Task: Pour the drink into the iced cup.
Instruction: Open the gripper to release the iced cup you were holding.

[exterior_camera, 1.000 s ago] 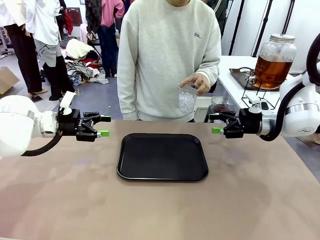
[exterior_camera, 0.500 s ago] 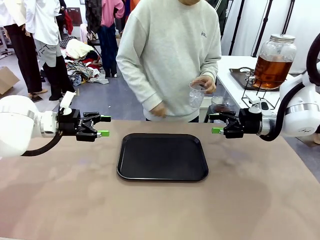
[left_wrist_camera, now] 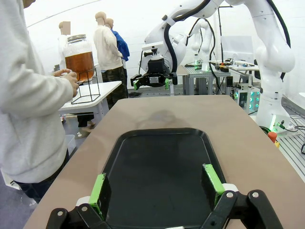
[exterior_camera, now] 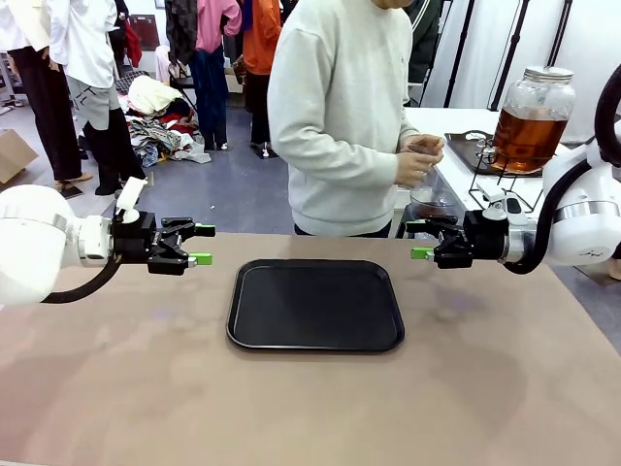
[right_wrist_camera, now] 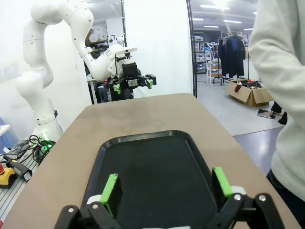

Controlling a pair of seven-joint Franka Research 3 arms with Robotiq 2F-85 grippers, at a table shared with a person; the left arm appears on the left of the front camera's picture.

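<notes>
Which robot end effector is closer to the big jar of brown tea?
The right end effector. It hangs open just below and left of the jar on the side table. The left end effector, also open, is across the black tray.

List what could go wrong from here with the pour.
1. The person holds the cup in hand at the dispenser jar on the side table; a spill could land there.
2. The left gripper and right gripper hang open beside the black tray; setting the cup down could brush them.

white rounded arms (exterior_camera: pixel 39 243), black grippers with green pads (exterior_camera: pixel 201 258), seemingly black cables; person's grey sweatshirt (exterior_camera: pixel 335 107).
</notes>
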